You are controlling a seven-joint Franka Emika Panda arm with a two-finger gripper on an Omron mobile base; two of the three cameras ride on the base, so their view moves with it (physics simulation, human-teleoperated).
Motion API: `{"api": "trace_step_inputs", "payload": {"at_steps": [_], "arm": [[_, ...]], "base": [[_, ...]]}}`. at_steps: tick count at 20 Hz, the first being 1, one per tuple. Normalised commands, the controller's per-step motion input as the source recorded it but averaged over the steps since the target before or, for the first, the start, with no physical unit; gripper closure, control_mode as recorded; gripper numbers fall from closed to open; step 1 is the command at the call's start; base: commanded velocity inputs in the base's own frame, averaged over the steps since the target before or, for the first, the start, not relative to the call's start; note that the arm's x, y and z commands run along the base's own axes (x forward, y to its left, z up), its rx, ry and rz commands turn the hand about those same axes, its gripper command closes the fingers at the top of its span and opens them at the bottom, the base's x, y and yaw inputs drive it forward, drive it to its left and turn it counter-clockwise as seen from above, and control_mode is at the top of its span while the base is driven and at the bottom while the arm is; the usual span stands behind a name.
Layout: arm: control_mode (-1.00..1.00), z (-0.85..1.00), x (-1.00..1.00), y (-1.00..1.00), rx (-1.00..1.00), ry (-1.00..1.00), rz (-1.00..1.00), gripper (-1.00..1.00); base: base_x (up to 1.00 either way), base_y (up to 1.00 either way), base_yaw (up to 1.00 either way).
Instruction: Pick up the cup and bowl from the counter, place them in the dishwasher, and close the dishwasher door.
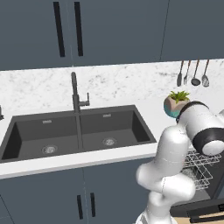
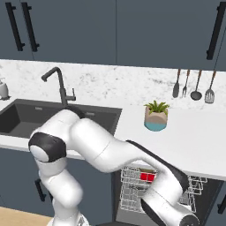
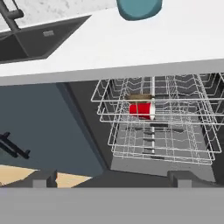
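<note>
While the white arm reached low toward the open appliance, the long white marbled counter [image 3: 131, 43] crossed the upper part of the hand view, with the black double sink [image 3: 39, 39] at its upper left and the round teal-and-tan plant pot [image 3: 139, 8] at top centre. Below it, in the middle of the frame, the dishwasher's silver wire rack [image 3: 157, 127] stood pulled out, and the small bright red cup [image 3: 141, 110] lay on its side inside, with the tan-brown bowl [image 3: 139, 97] just behind it. The two-finger gripper [image 3: 111, 178] was spread wide at the bottom, holding nothing. Both dishes looked loaded; judging by this, closing the flat dark dishwasher door [image 3: 144, 177], lower centre, remained.
</note>
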Motion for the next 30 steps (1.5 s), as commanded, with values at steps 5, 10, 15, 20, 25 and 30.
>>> {"api": "trace_step_inputs", "payload": {"at_steps": [5,10,15,20,25,30], "arm": [[-1.0,0.02,-1.0,-0.03,0.07,-0.17,-0.04,-1.0],[-1.0,-0.43,-1.0,-0.22,0.04,-0.5,0.0,-1.0],[-1.0,-0.76,-1.0,-0.58,0.07,-0.76,0.0,-1.0],[-1.0,-0.92,-1.0,-0.85,0.04,-0.63,0.0,-1.0],[-1.0,-1.0,-0.41,-0.54,-0.02,-0.41,0.04,-1.0],[-1.0,-1.0,0.3,-0.42,0.0,-0.02,0.09,-1.0]], "base": [[0.0,0.0,0.0],[0.0,0.0,0.0],[0.0,0.0,0.0],[0.0,0.0,0.0],[0.0,0.0,0.0],[0.0,0.0,0.0]]}}
